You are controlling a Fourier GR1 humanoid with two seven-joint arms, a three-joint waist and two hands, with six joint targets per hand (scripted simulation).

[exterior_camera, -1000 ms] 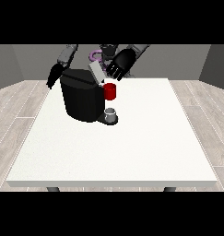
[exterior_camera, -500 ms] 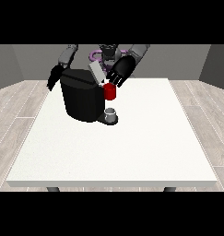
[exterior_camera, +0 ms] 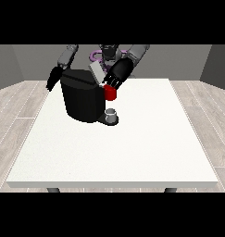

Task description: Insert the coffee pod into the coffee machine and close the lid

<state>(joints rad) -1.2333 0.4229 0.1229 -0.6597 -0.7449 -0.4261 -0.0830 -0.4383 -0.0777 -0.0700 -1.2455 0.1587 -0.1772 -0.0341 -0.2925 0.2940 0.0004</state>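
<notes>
Counting: one coffee machine | one cup | two hands, fingers apparently unreadable

White table, black coffee machine on it, perhaps a small cup

Even, diffuse light falls from above onto the large white matte table, which reads bright without glare. The boxy black coffee machine stays very dark, its faces barely separable (only faint sheen on top). It casts little shadow beside its base. Edges behind the machine look soft.
</notes>
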